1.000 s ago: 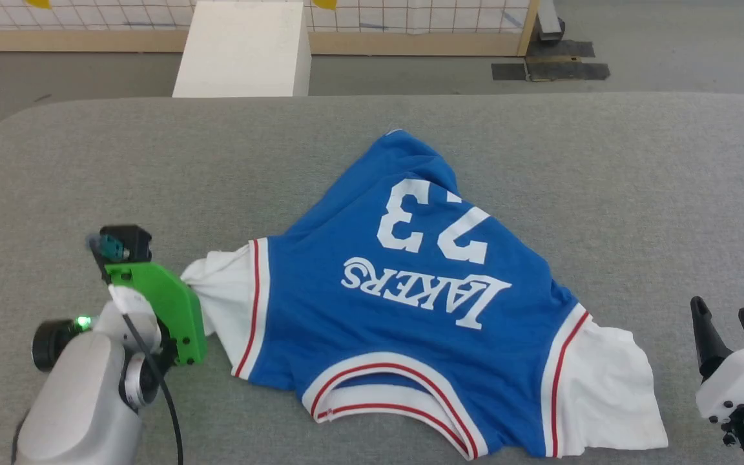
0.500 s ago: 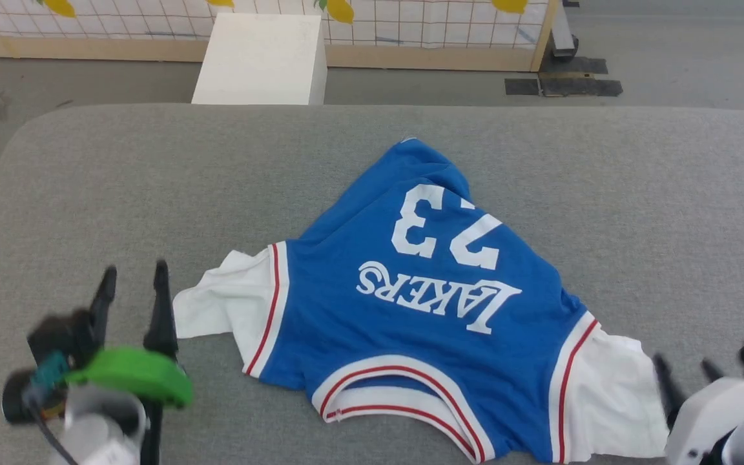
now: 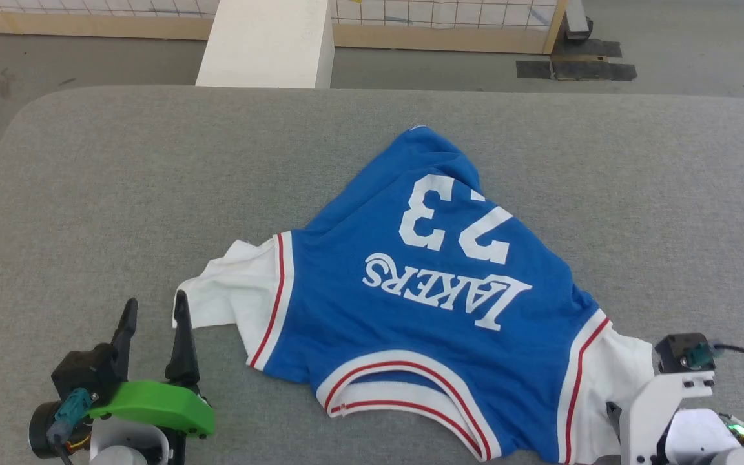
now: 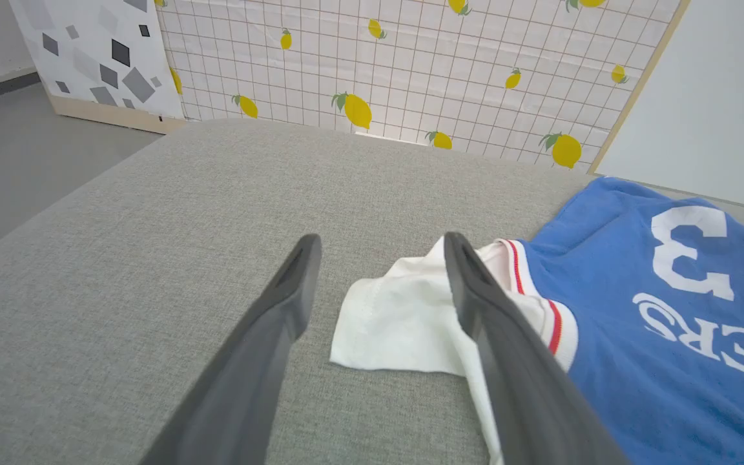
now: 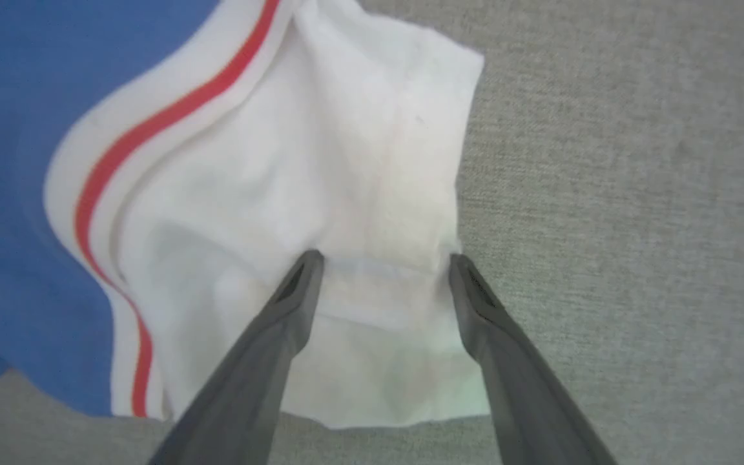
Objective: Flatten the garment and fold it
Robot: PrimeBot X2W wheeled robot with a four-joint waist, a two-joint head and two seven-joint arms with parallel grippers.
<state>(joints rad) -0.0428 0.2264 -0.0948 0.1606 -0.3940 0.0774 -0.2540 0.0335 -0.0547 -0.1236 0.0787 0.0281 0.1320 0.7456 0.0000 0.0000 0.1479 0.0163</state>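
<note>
The garment (image 3: 423, 290) lies crumpled on the grey table (image 3: 152, 161), a royal-blue jersey with white lettering, the collar toward me. Its left white sleeve (image 4: 398, 316) rests bunched on the table. My left gripper (image 3: 155, 307) stands open just left of that sleeve, with nothing between its fingers; in the left wrist view the left gripper (image 4: 382, 240) has its right finger in front of the sleeve's edge. My right gripper (image 5: 383, 259) hangs open over the right white sleeve (image 5: 320, 194), fingers spread above the cloth. The right wrist (image 3: 669, 400) sits at that sleeve's near corner.
A white box (image 3: 268, 42) stands on the floor beyond the table's far edge. Behind it runs a wooden-framed panel (image 4: 378, 64) printed with lemons. Black tape patches (image 3: 575, 64) mark the floor at the back right. The table's left edge (image 4: 55, 206) curves down toward the floor.
The left gripper let go of the left sleeve, opened and drew back toward me; the sleeve slumped. The right arm moved in over the right sleeve. The head camera shifted slightly.
</note>
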